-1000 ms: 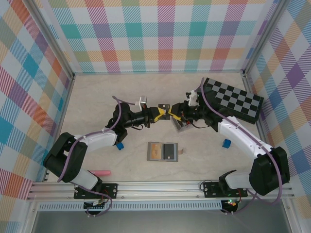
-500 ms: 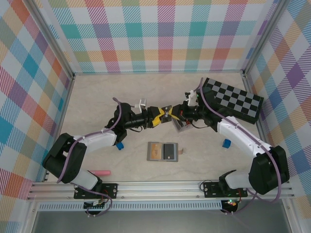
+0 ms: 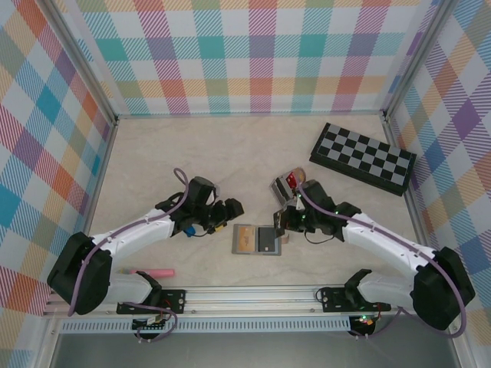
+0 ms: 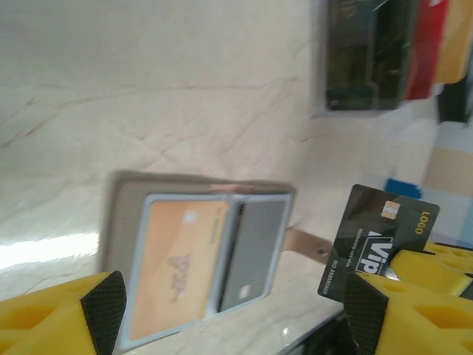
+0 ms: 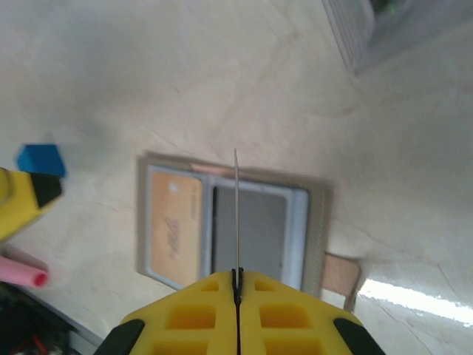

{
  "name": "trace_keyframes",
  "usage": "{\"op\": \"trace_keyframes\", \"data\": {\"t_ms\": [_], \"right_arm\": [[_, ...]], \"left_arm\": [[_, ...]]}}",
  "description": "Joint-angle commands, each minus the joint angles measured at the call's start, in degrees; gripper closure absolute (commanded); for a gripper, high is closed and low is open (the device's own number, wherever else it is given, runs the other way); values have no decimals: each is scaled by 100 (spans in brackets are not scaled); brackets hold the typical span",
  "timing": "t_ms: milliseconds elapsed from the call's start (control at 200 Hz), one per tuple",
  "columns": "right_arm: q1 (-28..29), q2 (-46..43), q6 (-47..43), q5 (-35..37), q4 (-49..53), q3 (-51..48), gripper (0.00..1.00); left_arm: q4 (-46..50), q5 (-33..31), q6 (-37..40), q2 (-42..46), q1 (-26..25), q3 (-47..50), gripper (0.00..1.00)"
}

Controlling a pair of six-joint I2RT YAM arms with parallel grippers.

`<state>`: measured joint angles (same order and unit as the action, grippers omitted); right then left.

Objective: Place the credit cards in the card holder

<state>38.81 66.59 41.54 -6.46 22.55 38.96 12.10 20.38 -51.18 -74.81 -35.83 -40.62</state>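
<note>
The right gripper (image 5: 237,277) has its fingers pressed together on a black card (image 4: 380,237), held on edge just above the card holder (image 5: 316,229). The holder lies open and flat on the table (image 5: 148,74), between the two arms. The left gripper (image 3: 228,212) hovers beside it, fingers apart and empty.

The step in hand appears to be the insertion of this card. The next move likely calls for lowering the card's edge to a pocket mouth and sliding it in, perhaps with the left fingers steadying the light holder.

The holder is grey with two pockets side by side. A tan card (image 5: 174,229) sits in one; the other holds a dark card.
</note>
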Motion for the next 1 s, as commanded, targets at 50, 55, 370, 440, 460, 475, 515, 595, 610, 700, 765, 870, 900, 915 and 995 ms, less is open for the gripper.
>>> {"op": "trace_keyframes", "data": {"t_ms": [50, 55, 370, 440, 460, 475, 515, 595, 610, 700, 765, 870, 900, 915, 995], "right_arm": [[363, 241, 268, 428, -395, -267, 94], [364, 245, 268, 432, -397, -275, 94], [392, 309, 193, 650, -319, -403, 94], [392, 322, 220, 674, -268, -414, 94], [397, 320, 229, 681, -274, -434, 94], [394, 326, 240, 673, -291, -461, 94], [391, 321, 249, 668, -343, -513, 94], [396, 337, 312, 584, -522, -619, 94], [394, 352, 340, 560, -547, -631, 94], [395, 364, 484, 389, -817, -747, 94], [391, 364, 586, 344, -958, -812, 94], [390, 326, 712, 381, -924, -787, 94], [391, 284, 725, 384, -914, -774, 94], [391, 259, 724, 402, -899, -769, 94], [391, 133, 721, 570, -676, -657, 93]], "left_arm": [[460, -297, 294, -173, -238, 63, 21], [456, -298, 298, -183, -239, 67, 21], [158, -187, 327, -508, -412, 37, 23], [111, -166, 315, -606, -443, 33, 23], [102, -166, 314, -632, -457, 23, 24], [93, -161, 317, -652, -466, 24, 24], [69, -144, 310, -723, -485, 11, 24], [18, -114, 311, -835, -530, -2, 25], [8, -112, 317, -859, -544, 0, 25], [-40, -131, 306, -984, -609, -7, 26], [-96, -138, 288, -1076, -657, 1, 28], [-128, -148, 284, -1208, -717, 4, 33], [-134, -158, 284, -1226, -732, 1, 35], [-132, -165, 285, -1239, -743, -4, 36], [-120, -229, 255, -1256, -774, 9, 39]]}}
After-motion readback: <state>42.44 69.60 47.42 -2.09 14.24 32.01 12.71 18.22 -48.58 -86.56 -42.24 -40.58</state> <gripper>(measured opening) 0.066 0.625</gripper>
